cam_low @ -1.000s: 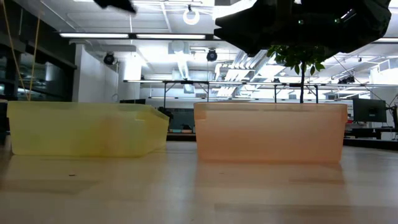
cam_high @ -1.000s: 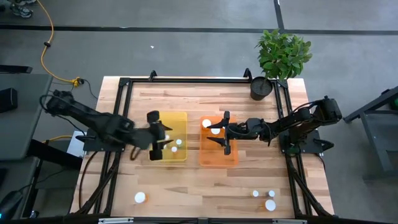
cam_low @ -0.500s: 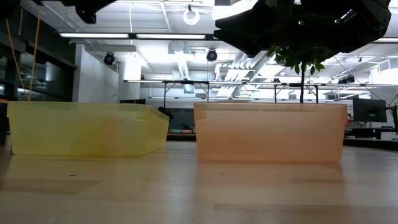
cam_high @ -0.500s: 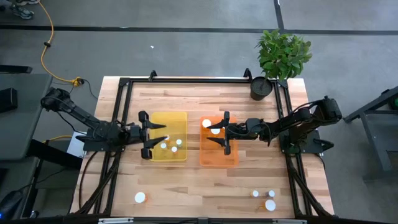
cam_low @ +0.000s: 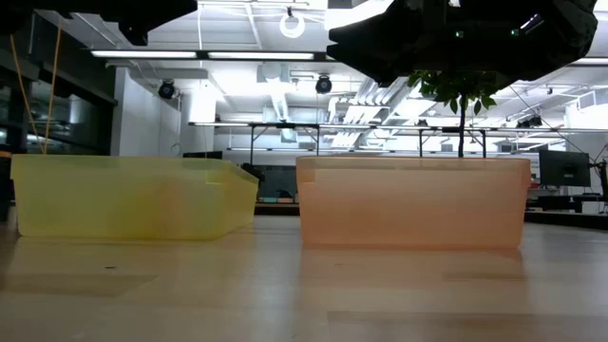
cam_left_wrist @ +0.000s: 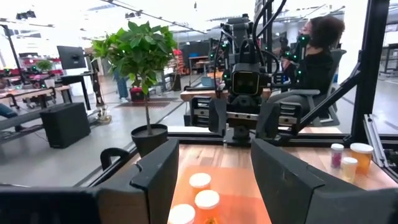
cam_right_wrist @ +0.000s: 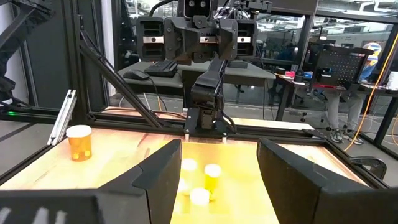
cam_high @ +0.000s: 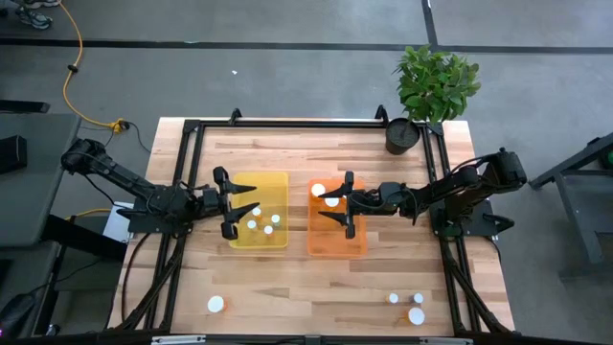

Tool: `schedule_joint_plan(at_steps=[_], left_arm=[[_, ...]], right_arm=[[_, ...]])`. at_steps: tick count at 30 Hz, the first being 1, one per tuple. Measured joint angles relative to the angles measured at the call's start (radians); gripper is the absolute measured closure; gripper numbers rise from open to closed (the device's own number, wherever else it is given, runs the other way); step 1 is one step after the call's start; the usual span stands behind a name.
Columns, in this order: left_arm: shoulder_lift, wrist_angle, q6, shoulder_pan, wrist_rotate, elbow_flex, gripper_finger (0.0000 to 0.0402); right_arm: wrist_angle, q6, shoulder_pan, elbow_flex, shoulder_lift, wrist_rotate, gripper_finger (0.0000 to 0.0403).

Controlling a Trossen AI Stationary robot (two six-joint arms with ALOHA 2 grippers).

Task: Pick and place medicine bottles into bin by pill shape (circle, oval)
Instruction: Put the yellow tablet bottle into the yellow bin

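My left gripper (cam_high: 226, 203) is open and empty above the left edge of the yellow bin (cam_high: 278, 240); its fingers frame the left wrist view (cam_left_wrist: 214, 186). Several white-capped medicine bottles (cam_high: 253, 225) stand in that bin and show in the right wrist view (cam_right_wrist: 212, 174). My right gripper (cam_high: 348, 203) is open and empty above the orange bin (cam_high: 335, 247), which holds three bottles (cam_high: 332, 201). More bottles stand on the table near its front edge, one at the left (cam_high: 216, 305) and three at the right (cam_high: 416, 315).
A potted plant (cam_high: 436, 81) in a black pot (cam_high: 402, 136) stands at the table's far right corner. A black frame (cam_high: 306, 123) runs round the table. A seated person (cam_left_wrist: 317, 59) shows beyond the table's right side. The two bins stand side by side (cam_low: 133, 198) (cam_low: 413, 201).
My left gripper has gone back from over the yellow bin toward the table's left edge, staying open, and now hangs over the bin's left rim. My right arm has kept still.
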State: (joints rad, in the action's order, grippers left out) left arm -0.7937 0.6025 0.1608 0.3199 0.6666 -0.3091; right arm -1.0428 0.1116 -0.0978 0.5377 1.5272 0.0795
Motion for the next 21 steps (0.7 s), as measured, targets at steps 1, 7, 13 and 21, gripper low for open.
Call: schedule_joint_plan(at_steps=[1,7,13,21], left_arm=[[0.000,0.000,0.000,0.000,0.000,0.000,0.0213],[0.000,0.000,-0.020,0.000,0.000,0.000,0.0213],[0.000,0.000,-0.019,0.000,0.001,0.000,0.0213],[0.000,-0.001,-0.026,0.000,0.003,0.000,0.0213]], right_arm=[[0.000,0.000,0.000,0.000,0.000,0.000,0.0199],[0.000,-0.068,0.000,0.000,0.000,0.000,0.0199],[0.000,-0.082,0.000,0.000,0.000,0.000,0.0199],[0.395,-0.167,-0.007,0.163,-0.002,0.000,0.0199]])
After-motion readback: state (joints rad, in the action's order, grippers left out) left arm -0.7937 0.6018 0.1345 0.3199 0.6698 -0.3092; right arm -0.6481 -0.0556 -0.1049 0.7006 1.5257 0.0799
